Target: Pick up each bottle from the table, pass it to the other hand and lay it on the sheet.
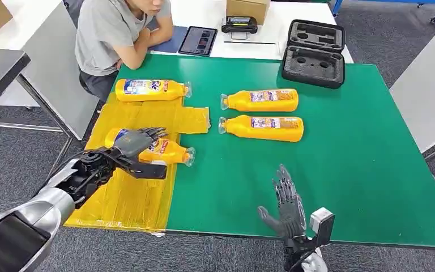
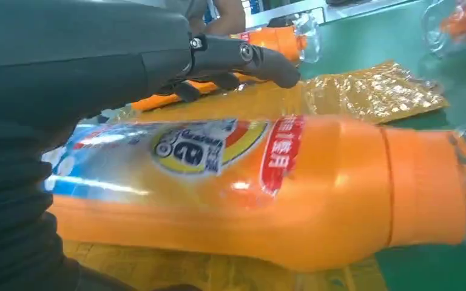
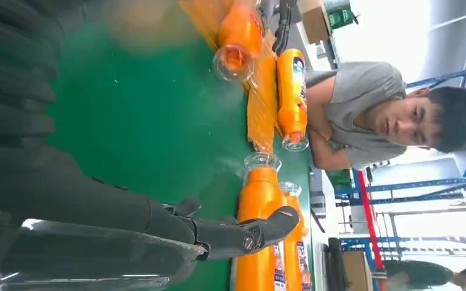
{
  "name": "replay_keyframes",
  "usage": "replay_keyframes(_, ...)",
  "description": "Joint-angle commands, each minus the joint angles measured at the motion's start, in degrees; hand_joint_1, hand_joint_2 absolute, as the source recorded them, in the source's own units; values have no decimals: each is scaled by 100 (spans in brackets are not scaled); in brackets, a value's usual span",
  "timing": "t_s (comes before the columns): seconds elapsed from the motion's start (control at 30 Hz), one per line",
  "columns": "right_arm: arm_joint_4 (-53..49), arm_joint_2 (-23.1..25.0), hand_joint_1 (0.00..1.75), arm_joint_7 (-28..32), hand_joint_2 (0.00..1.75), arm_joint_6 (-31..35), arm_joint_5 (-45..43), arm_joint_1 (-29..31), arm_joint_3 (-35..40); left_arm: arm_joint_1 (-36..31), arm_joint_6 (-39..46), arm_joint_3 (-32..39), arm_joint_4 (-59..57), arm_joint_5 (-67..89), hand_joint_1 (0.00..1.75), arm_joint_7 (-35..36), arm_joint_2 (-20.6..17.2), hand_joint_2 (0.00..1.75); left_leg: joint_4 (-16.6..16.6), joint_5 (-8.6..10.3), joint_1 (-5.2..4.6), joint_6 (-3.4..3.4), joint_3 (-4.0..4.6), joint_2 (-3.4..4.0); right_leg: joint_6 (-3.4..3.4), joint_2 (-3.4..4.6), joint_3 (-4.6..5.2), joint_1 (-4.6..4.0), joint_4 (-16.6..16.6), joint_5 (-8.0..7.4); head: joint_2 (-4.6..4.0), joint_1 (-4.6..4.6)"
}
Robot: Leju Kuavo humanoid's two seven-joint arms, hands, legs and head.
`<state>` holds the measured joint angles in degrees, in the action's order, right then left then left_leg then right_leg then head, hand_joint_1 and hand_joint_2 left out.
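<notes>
Bottle (image 1: 158,150), lying on the yellow sheet (image 1: 130,198), is clasped loosely by the left hand (image 1: 133,144); right hand (image 1: 286,207) is spread empty; rolling off is risked when released.

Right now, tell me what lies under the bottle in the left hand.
The yellow sheet lies under the held bottle, which the left hand grips from above. The bottle's capped end sits near the sheet's edge by the green table. It rests mostly on the sheet.

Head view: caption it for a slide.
Left hand lays a bottle on the yellow sheet; right hand open.
</notes>
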<state>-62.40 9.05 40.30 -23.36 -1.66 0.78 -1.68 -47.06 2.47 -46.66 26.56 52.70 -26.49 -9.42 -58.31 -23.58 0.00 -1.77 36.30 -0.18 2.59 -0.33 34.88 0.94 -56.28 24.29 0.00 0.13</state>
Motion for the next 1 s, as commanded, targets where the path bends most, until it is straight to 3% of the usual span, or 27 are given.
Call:
replay_keyframes(0.03, 340, -88, 0, -30, 175, -15, 0, 195, -68, -181, 36, 19, 185, -27, 0, -128, -34, 175, 1, -5, 3, 5, -10, 6, -6, 6, -10, -3, 3, 3, 0, -2)
replay_keyframes(0.3, 400, -87, 0, -30, 175, -39, -3, 248, -62, 131, 229, 118, 1184, -206, 0, -318, -296, 175, 2, -5, 2, 5, -9, 7, -6, 8, -9, -3, 3, 1, 0, 0)
replay_keyframes(0.47, 354, -69, 0, -30, 175, -46, -29, 188, -176, 874, -638, 280, 3395, -973, 0, -482, -1049, 175, 1, -19, 5, 10, -34, 23, -12, 24, -28, -6, 2, 10, 0, 0)
replay_keyframes(0.53, 360, -84, 0, -30, 175, -86, -37, 158, -208, 1141, -955, 442, 3824, -1463, 0, -706, -1170, 175, 4, -9, 2, 6, -14, 17, -7, 19, -9, -3, 3, 3, 0, 0)
replay_keyframes(0.6, 257, -87, 0, -30, 175, -97, -4, 103, -202, 1345, -1022, 600, 4020, -1727, 0, -816, -1149, 175, 3, -25, 6, 11, -45, 23, -13, 24, -40, -7, 4, 17, 0, 0)
replay_keyframes(0.73, 257, -87, 0, -30, 175, -97, -4, 103, -202, 1345, -1022, 600, 4020, -1727, 0, -816, -1149, 175, 2, -7, 2, 6, -9, 7, -7, 7, -8, -3, 3, 6, 0, 0)
replay_keyframes(0.83, -430, 10, 0, -30, 175, -60, 75, -148, -145, 1926, -764, 1042, 4213, -2141, 0, -1212, -811, 175, 3, -20, 6, 12, -42, 12, -14, 13, -40, -6, 7, 16, 0, 0)
replay_keyframes(0.87, -826, 143, 0, -30, 175, 110, 110, -325, -132, 2461, -401, 1285, 4438, -2222, 0, -1351, -525, 175, 7, -8, -4, 5, -17, 6, -7, 6, -13, 4, 5, 8, 0, 0)
replay_keyframes(0.97, -1387, 233, 0, -30, 175, 702, 242, -640, 108, 3026, 445, 1015, 5054, -3044, 0, -1351, -290, 175, 12, -10, -10, 5, -23, 7, -6, 6, -17, 10, 7, 11, 0, -2)
replay_keyframes(1.0, -1451, 234, 0, -30, 175, 870, 286, -700, 202, 3189, 661, 920, 5348, -3435, 0, -1351, -199, 175, 15, -35, -2, 13, -71, 16, -16, 17, -66, 1, 16, 30, 0, -2)
